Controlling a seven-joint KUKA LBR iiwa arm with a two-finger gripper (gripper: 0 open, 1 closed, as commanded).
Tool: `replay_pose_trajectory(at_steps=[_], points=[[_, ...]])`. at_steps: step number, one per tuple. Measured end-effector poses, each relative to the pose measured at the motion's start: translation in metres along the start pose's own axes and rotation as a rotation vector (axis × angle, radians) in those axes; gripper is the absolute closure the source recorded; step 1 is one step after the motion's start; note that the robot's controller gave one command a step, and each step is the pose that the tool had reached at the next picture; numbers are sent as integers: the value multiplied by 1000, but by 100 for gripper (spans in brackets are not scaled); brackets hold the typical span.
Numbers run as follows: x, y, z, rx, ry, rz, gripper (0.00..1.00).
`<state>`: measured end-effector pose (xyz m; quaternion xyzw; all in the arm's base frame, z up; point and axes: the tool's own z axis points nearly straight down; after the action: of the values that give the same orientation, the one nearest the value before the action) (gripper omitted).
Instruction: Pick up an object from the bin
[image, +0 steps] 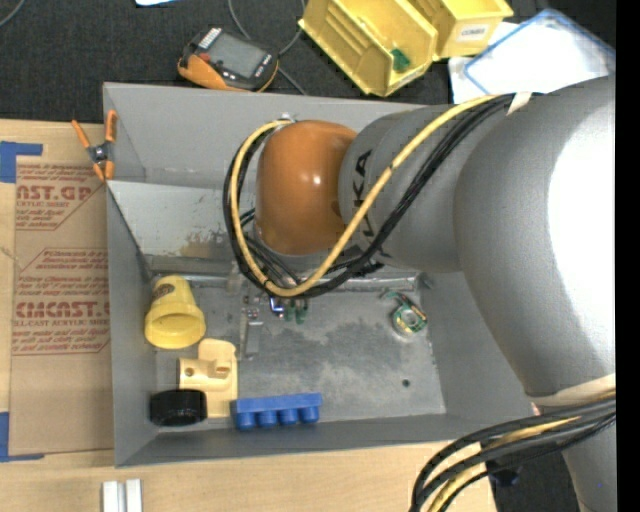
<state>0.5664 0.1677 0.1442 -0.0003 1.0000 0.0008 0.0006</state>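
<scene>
Camera view: gripper (268, 312) is being held over bin (340, 372) floor near yellow cup (174, 313), pick not yet done, whether open or closed cannot be told.

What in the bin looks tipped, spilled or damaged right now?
Nothing serious. The yellow cup lies tipped on its side by the view's left wall. The cream plastic piece, black round piece and blue block sit loose near the lower-left corner, none visibly broken. The bin floor looks scuffed.
</scene>
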Motion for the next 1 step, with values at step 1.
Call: replay_pose_trajectory(at_steps=[1], points=[[0, 0, 0, 0, 0, 0, 0]])
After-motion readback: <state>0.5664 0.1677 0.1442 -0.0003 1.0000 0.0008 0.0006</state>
